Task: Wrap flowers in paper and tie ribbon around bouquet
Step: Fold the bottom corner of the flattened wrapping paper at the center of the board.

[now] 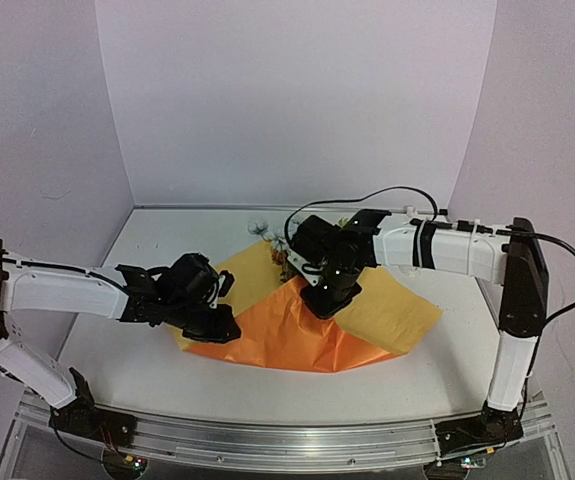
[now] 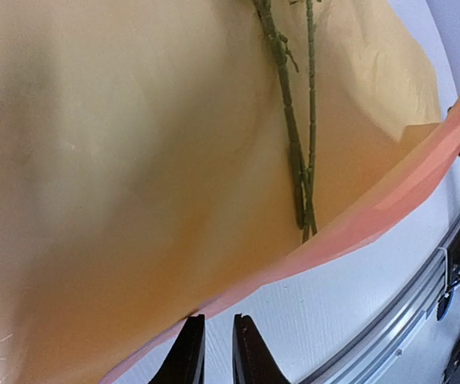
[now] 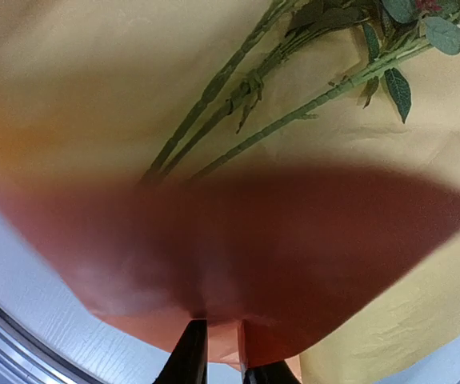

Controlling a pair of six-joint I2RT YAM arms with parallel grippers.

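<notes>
Just far of centre, flowers (image 3: 238,96) lying on thin, crinkly paper (image 1: 297,335), near edge folded over the stems; left gripper (image 2: 218,324) narrowly parted at the near-left edge, holding nothing; right gripper (image 3: 223,328) astride the fold, grip unclear. Probably light and tear-prone: best pinched gently at edges.

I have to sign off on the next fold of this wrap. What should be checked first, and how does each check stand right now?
1. The flowers lie on the yellow face of the paper: ok, the stems show in both wrist views.
2. The orange flap is lifted over the lower stems: ok.
3. The paper sits between the fingers of the right gripper: ok. Whether it is firmly clamped: cannot tell.
4. The left gripper holds the paper's edge: cannot tell. The edge reaches its tips, but the narrow gap looks bare.
5. The ribbon is ready nearby: cannot tell, none shows in any view.
</notes>
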